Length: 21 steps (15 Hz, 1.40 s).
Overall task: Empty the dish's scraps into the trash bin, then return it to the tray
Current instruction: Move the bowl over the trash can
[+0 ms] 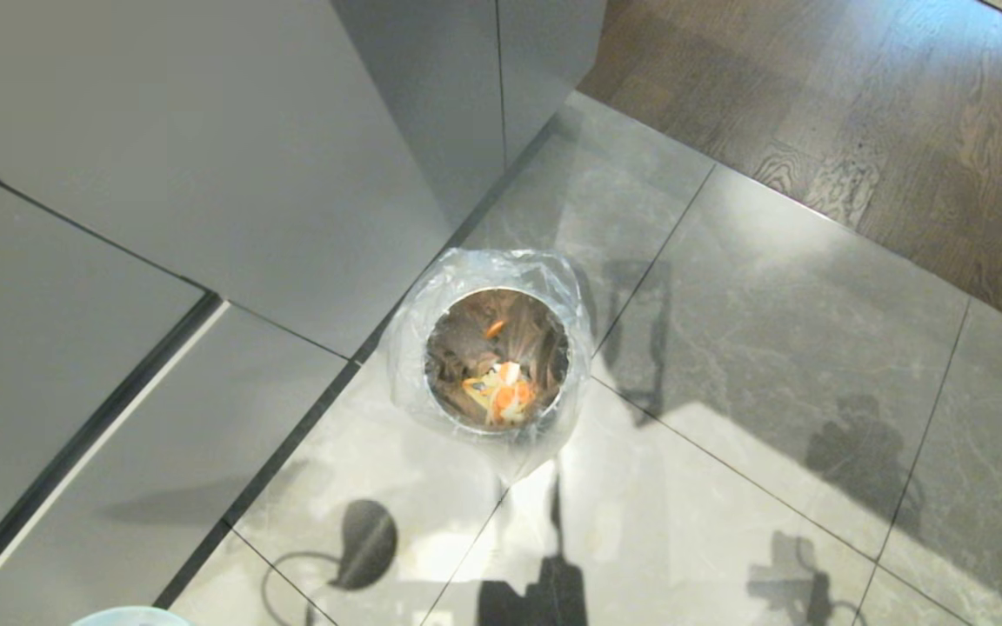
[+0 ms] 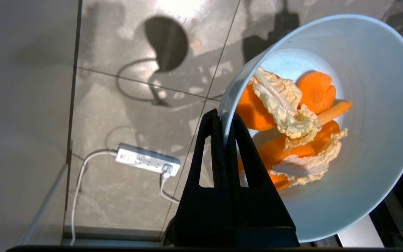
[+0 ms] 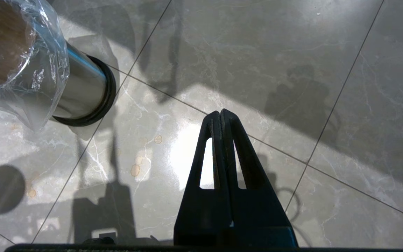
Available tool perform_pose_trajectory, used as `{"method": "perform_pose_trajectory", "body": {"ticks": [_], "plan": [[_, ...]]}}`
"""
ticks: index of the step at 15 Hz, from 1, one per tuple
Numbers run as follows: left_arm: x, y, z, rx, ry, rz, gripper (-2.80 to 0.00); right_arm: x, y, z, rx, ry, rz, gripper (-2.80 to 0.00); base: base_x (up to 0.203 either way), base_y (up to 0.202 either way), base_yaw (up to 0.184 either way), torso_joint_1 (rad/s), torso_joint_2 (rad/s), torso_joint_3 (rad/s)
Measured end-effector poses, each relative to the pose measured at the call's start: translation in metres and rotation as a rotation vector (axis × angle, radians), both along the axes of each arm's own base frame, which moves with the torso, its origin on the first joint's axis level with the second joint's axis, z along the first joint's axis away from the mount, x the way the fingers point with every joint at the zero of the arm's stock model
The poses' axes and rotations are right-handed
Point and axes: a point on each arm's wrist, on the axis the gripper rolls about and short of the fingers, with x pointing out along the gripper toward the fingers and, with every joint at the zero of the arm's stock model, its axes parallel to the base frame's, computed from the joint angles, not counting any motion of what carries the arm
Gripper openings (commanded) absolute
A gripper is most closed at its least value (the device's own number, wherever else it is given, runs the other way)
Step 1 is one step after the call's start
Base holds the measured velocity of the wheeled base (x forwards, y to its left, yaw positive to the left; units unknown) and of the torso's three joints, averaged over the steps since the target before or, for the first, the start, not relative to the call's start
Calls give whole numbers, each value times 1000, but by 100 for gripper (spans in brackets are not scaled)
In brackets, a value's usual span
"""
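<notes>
- Left end effector [image 2: 225,120] pinches the rim of the tilted small pale blue bowl [image 2: 373,140], orange-and-pale vegetable scraps [image 2: 292,133] inside
- Right end effector [image 3: 220,113] closed, empty, above the tiled floor [image 3: 292,52]
- Bag-lined steel trash bin [image 1: 494,356] stands on the floor

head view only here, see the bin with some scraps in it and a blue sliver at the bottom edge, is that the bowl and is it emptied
Observer: Not emptied. In the left wrist view the dish holds carrot and cabbage scraps.
Operator: hand got a good hold on it
Observer: The left hand is shut on the dish rim, one finger inside, one outside.
Operator: right hand doing anything
Observer: The right hand is shut and holds nothing, above floor tile beside the trash bin.
</notes>
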Motion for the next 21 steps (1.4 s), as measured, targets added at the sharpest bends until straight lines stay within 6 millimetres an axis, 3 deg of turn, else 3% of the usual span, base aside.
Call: {"method": "perform_pose_trajectory", "body": {"ticks": [12, 21], "plan": [[17, -11, 23, 110, -16, -323, -280, 0, 0, 0, 0, 0, 0, -280, 0, 0, 0, 0, 0, 0], [32, -13, 30, 267, -14, -351, -280, 0, 0, 0, 0, 0, 0, -280, 0, 0, 0, 0, 0, 0]]}}
